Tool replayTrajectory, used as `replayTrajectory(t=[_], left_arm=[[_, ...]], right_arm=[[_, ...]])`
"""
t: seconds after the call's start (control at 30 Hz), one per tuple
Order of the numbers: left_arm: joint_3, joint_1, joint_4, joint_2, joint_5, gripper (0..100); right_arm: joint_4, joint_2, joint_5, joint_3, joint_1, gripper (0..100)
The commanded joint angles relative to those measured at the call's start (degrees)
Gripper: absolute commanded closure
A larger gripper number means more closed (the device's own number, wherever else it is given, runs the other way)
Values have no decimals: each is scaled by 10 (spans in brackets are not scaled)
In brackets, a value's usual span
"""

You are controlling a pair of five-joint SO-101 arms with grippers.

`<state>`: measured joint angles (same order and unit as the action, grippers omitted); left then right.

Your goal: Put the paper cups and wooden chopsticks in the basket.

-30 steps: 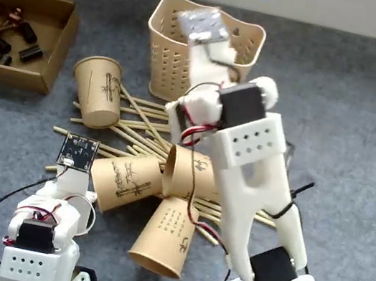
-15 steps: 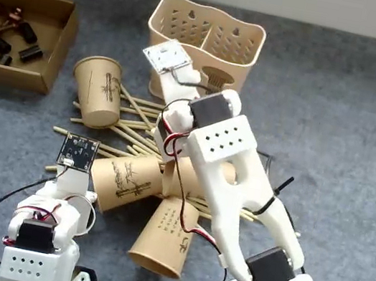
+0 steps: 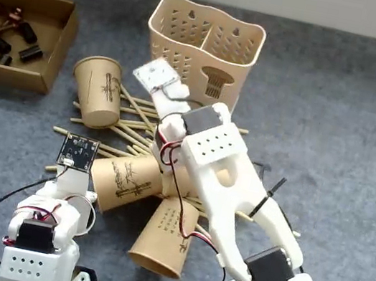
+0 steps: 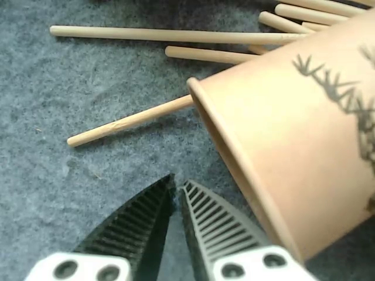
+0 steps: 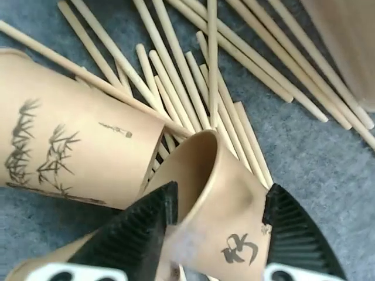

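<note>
Carpet (image 3: 362, 142) grey, felt-like — left claw (image 4: 176, 190) closed; right claw (image 5: 221, 190) spread astride paper cup (image 5: 231, 234).

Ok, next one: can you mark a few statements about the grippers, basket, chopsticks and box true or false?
1. The left gripper is shut and empty. True.
2. The right gripper is shut on a chopstick. False: it is open, with the rim of a cup between its fingers.
3. The basket lies tipped over. False: it stands upright.
4. Chopsticks lie loose on the table. True.
5. The box holds cups. False: it holds small dark parts.
</note>
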<state>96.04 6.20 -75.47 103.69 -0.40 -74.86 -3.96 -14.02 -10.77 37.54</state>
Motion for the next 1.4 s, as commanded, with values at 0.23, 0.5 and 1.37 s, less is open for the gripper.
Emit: replayTrajectory(t=[0.23, 0.5, 1.37], left_arm=[[12, -8, -2, 3, -1, 993], [12, -8, -2, 3, -1, 993], [12, -8, -2, 3, -1, 993]], right_arm=[[-9, -28, -77, -6, -15, 938], [-24, -30, -82, -1, -86, 944], [-78, -225, -113, 40, -102, 993]])
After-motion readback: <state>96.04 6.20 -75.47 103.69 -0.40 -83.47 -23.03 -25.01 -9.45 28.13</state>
